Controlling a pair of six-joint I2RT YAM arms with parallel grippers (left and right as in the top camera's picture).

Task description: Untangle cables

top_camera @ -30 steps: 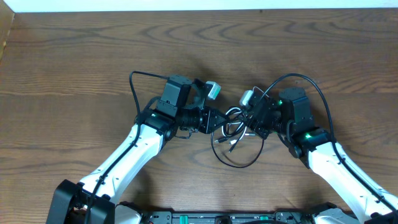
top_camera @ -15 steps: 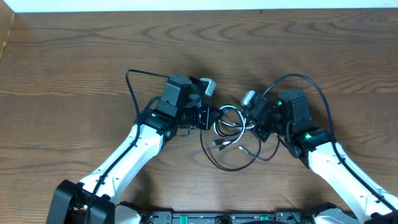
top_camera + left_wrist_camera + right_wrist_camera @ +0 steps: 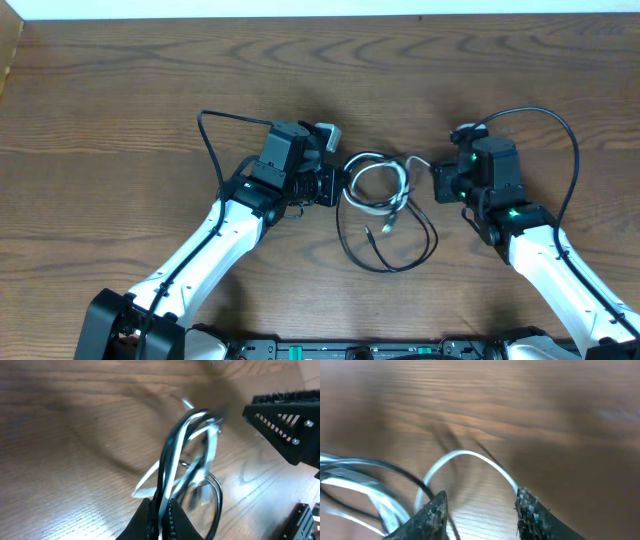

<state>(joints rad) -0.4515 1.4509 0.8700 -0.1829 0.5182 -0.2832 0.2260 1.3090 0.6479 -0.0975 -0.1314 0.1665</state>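
We have the wooden table (image 3: pixel 120 90) under everything, and near its middle the grippers face each other. The left gripper (image 3: pixel 161 510), at nine o'clock of the tangle, is pinched tight on the cables (image 3: pixel 168 460), with black and white strands both running up out of its fingers. The right gripper (image 3: pixel 480 497), at three o'clock, has its fingers apart. Bare wood shows between them and an arch of the white cable (image 3: pixel 462 453) sits just ahead, though we cannot tell whether the cord touches a finger. The black cable (image 3: pixel 385 268) sags in a wide loop toward six o'clock. The white one is coiled above it, and a small plug end (image 3: pixel 389 224) lies inside the loop.

Our worry is that the left fingers clamp both cords together, so a pull toward three o'clock could cinch the coils into a knot instead of parting them. A plug could also snag on a crossing strand, or the thin white cord could slip from a loose grip.

The table is flat, matt and strongly grained. The gripper fingers are black, hard and rough-faced. Both cords are thin, smooth and springy, and they hold round curls. The plug looks short and stiff.
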